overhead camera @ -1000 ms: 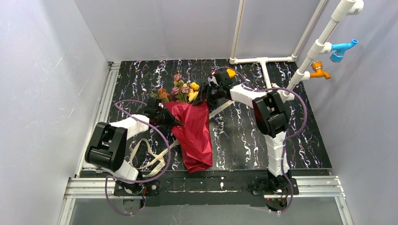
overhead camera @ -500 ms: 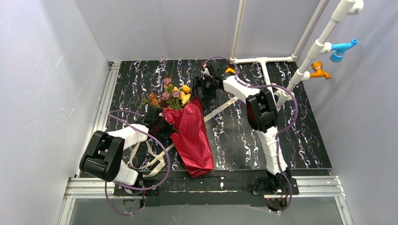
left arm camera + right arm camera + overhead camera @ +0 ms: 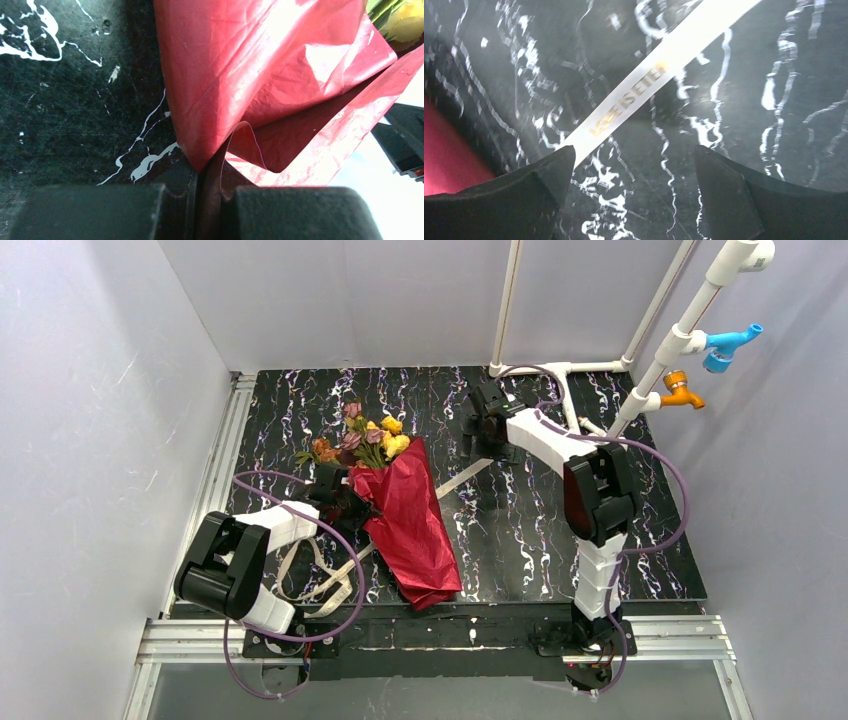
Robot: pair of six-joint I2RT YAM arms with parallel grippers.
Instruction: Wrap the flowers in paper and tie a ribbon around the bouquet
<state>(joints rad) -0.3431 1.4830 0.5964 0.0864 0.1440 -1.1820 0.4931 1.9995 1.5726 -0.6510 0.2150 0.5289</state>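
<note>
White plastic pipes (image 3: 530,368) stand near the wide-open right gripper (image 3: 634,152) over a cream fabric ribbon (image 3: 659,74); the left gripper (image 3: 200,185) clenches crinkly dark red paper (image 3: 225,75) hiding its middle.

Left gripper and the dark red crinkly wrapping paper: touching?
Touching. Left wrist view: the left gripper is shut on a fold of the dark red crinkly paper.

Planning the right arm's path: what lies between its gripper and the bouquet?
Only the cream ribbon, flat on the marbled table, leading out from the bouquet; the top and right wrist views show it.
</note>
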